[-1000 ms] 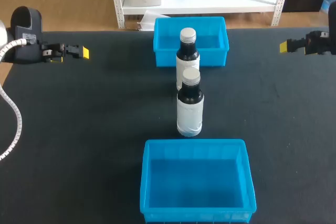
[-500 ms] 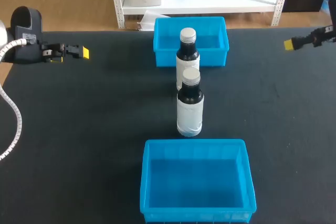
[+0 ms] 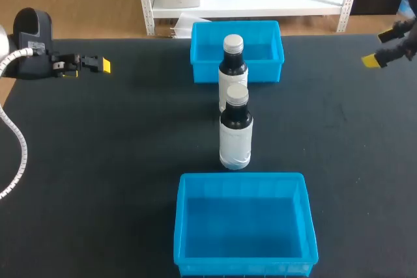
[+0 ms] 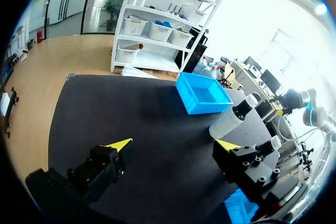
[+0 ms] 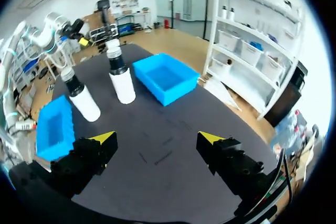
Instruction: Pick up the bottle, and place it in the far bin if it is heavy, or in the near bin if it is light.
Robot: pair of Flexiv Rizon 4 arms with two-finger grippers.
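At the left edge of the table [image 3: 117, 161], my left gripper [image 3: 104, 65] hung above the black surface; the left wrist view showed its fingers spread wide [image 4: 174, 145], nothing held or touched. Along the centre line, two bottles stood upright in a row between the bins. Each carried a white wrap-around label on its lower body, with any print too small to read. Both had dark bodies, narrow necks and pale screw caps. The far bottle [image 3: 232, 63] stood just before the near wall of the far bin [image 3: 202, 50]; I could not tell whether they touched. The near bottle [image 3: 235, 128] stood just in front of it, apart from the near bin [image 3: 182, 226]. Both bins were blue, rectangular and open-topped. At the right edge, my right gripper [image 3: 383, 47] hung well apart from the bottles. The right wrist view showed its fingers wide apart [image 5: 157, 138], gripping nothing, with both bottles [image 5: 122, 80] [image 5: 83, 98] well ahead.
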